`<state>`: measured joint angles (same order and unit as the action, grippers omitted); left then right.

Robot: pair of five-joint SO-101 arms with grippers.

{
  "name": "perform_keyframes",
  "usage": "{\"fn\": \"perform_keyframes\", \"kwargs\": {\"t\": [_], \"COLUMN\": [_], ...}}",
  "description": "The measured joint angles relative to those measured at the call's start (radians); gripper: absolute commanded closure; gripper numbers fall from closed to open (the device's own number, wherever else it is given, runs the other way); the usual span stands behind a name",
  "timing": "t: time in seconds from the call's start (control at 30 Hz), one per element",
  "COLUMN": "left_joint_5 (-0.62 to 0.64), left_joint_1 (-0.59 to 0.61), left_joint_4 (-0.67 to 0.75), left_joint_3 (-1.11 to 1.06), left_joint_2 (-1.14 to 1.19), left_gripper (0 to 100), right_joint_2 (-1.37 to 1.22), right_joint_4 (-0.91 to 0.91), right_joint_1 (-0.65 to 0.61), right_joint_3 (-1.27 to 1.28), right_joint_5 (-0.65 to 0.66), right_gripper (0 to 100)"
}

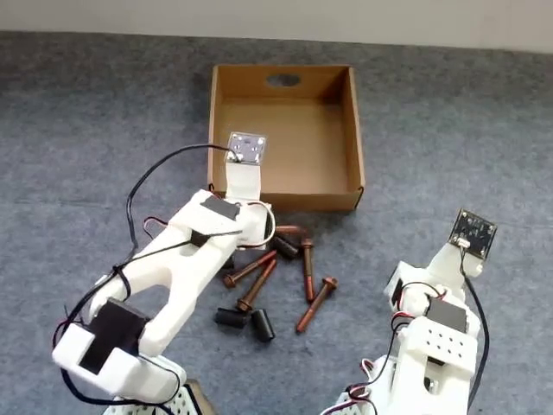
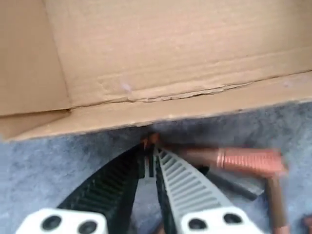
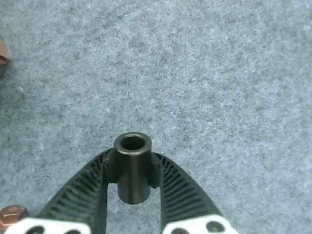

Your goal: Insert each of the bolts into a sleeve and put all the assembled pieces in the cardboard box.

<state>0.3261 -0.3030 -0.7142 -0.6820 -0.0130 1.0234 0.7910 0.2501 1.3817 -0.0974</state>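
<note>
I count five bolts (image 1: 307,268) on the grey worktop (image 1: 449,130), all in a loose cluster just in front of the cardboard box (image 1: 357,130), whose floor is bare. Four of them lie in full sight. The fifth, a copper bolt (image 1: 292,230) close to the box's near wall, has one end tucked under my left arm. Three black sleeves (image 1: 262,325) lie loose among them: two side by side at the near edge of the cluster, and one (image 1: 286,246) against the partly covered bolt. A dark shape under the left arm's forearm could be a fourth, but I cannot tell. Through the left wrist camera, the left gripper (image 2: 148,146) sits right at the foot of the box wall. Its fingers are almost together right by the tip of that copper bolt (image 2: 229,158), not holding it, though blur keeps me from seeing it sharply. Another bolt (image 2: 275,204) is cut off by the frame edge. The right gripper (image 3: 132,162) is clenched on one sleeve (image 3: 132,185), held with its bore facing the camera, over bare worktop and well apart from the box. A bolt head (image 3: 12,217) is cropped at the corner of that view.
</note>
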Motion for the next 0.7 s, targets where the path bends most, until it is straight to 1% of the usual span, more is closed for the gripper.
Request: {"fn": "perform_keyframes", "kwargs": {"t": [0.17, 0.33, 0.47, 0.53, 0.6, 0.67, 0.7], "left_joint_5": [-0.008, -0.117, -0.222, -0.235, -0.241, -0.233, -0.206], "left_joint_1": [0.040, 0.146, 0.164, 0.164, 0.164, 0.164, 0.164], "left_joint_4": [-0.072, -0.135, -0.206, -0.226, -0.230, -0.232, -0.232], "left_joint_3": [-0.006, -0.026, -0.032, -0.034, -0.034, -0.034, -0.046], "left_joint_2": [-0.061, -0.218, -0.358, -0.408, -0.440, -0.443, -0.440], "left_gripper": [99, 99, 99, 99, 94, 85, 80], "right_joint_2": [0.000, 0.000, 0.000, 0.000, 0.000, 0.000, 0.000], "right_joint_4": [0.000, 0.000, 0.000, 0.000, 0.000, 0.000, 0.000], "right_joint_1": [0.000, 0.000, 0.000, 0.000, 0.000, 0.000, 0.000], "right_joint_3": [0.000, 0.000, 0.000, 0.000, 0.000, 0.000, 0.000], "right_joint_5": [0.000, 0.000, 0.000, 0.000, 0.000, 0.000, 0.000], "right_gripper": [99.2, 99.2, 99.2, 99.2, 99.2, 99.2, 99.2]}}
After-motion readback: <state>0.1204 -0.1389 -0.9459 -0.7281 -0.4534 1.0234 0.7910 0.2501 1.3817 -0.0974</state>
